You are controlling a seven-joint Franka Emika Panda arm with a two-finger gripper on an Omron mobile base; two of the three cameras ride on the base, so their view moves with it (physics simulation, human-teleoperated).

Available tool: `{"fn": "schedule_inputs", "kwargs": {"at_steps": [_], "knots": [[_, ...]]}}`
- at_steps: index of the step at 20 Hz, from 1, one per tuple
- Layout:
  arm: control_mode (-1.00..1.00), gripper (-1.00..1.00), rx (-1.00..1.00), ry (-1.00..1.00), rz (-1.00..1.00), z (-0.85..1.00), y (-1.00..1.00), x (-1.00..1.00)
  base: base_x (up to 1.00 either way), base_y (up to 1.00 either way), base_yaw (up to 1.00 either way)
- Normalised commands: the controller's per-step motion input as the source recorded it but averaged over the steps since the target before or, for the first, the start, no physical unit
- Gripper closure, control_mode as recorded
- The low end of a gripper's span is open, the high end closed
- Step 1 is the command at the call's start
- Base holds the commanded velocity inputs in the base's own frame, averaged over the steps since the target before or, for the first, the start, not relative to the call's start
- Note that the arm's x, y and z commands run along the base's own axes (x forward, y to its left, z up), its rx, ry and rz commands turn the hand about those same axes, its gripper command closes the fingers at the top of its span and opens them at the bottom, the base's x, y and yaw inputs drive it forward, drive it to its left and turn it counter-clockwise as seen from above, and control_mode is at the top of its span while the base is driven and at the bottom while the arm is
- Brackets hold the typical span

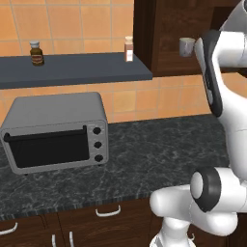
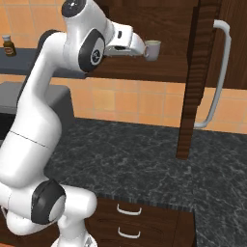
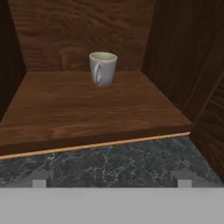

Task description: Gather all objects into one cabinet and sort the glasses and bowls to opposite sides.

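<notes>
Pale lilac-grey mug [image 3: 103, 68], dark brown wooden cabinet [image 3: 87, 105].

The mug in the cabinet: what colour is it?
Pale lilac-grey, with a cream inside; the mug shows best in the hand view.

Orange tiled wall [image 1: 130, 101], dark marble counter [image 1: 159, 149]

a pale lilac-grey mug [image 3: 103, 68] stands upright toward the back of the cabinet [image 3: 83, 111] floor — handle turned to the left, rim pale and inside lighter. dark brown wood walls rise behind and at both sides. below the shelf's front edge lies the dark marbled counter [image 3: 113, 164], with the gripper [image 3: 111, 178] fingertips [image 3: 40, 179] wide apart.
</notes>
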Motion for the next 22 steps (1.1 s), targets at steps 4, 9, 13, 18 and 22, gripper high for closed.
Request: {"fn": "schedule_inputs", "kwargs": {"at_steps": [4, 9, 13, 18, 22], "knots": [[-1.0, -1.0, -0.3, -0.26, 0.0, -0.41, 0.0, 0.82, 0.0, 0.0, 0.0], [-1.0, -1.0, -0.09, -0.01, 0.0, 0.03, -0.05, 0.73, 0.0, 0.0, 0.0], [-1.0, -1.0, 0.1, 0.17, -0.03, 0.39, -0.08, 0.38, 0.0, 0.0, 0.0], [-1.0, -1.0, 0.22, 0.17, -0.1, 0.22, -0.11, 0.1, 0.0, 0.0, 0.0], [-1.0, -1.0, 0.02, 0.0, -0.08, -0.34, -0.02, 0.3, 0.0, 0.0, 0.0]]}}
